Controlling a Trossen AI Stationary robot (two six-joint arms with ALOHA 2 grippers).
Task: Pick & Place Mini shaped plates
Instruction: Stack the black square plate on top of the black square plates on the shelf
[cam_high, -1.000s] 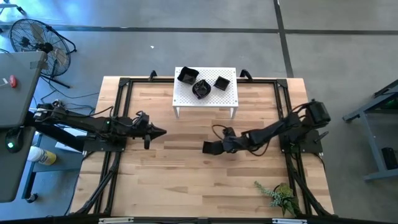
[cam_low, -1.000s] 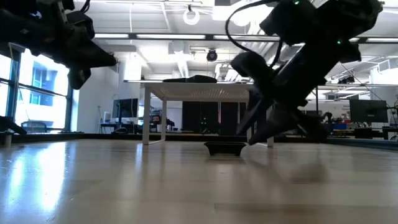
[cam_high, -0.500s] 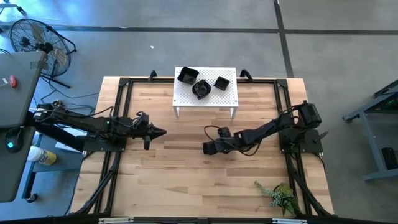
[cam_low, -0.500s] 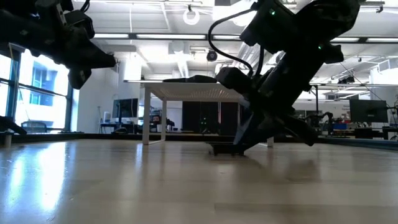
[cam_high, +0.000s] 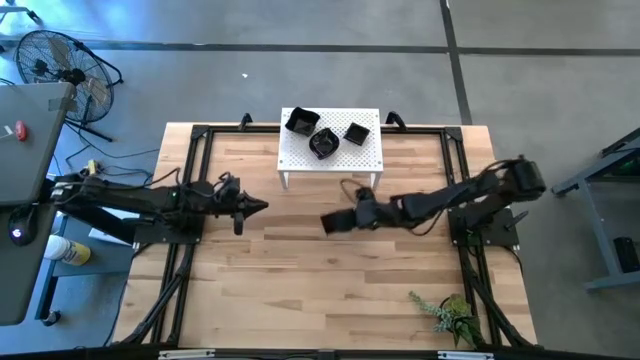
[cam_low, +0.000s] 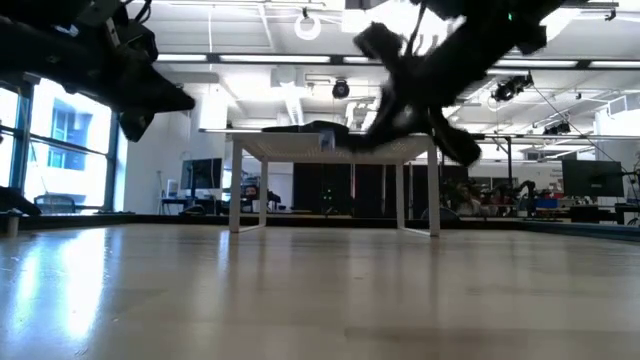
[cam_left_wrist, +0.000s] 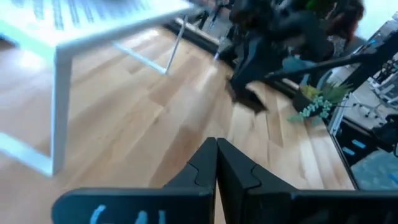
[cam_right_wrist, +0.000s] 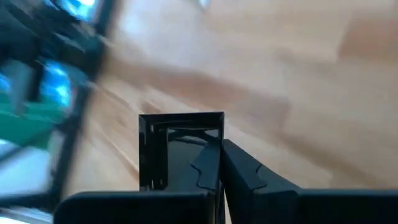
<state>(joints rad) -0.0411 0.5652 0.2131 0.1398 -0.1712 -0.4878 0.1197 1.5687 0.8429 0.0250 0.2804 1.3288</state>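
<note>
**Square plate aloft, bound for the stand**

Carrying step, by the look of it. Right gripper (cam_high: 333, 221) at centre frame in the high view, fingers pinched on the rim of a square plate (cam_right_wrist: 180, 149) (clearest in the right wrist view, where the glossy black dish sits clamped between the dark fingers, one wall edge-on). In the low view, raised clear of the table (cam_low: 320, 290), up near the level of the white stand's top, in the upper middle of the frame.

Three more plates (cam_high: 321, 135) already lying on the white perforated stand (cam_high: 365, 155), at upper centre of the high view: one toward its upper-left corner, a round one in the middle, a square one to the right.

Left gripper (cam_high: 258, 208) parked at left of centre in the high view, fingers pressed together and holding nothing (seen closed tip to tip in the left wrist view), well apart from the stand and the plate.

Next move, as a judgement: travel up-frame over the stand, aim for a bare patch of its lower half, level the tilted dish, then release low enough not to knock the three already there.
</note>
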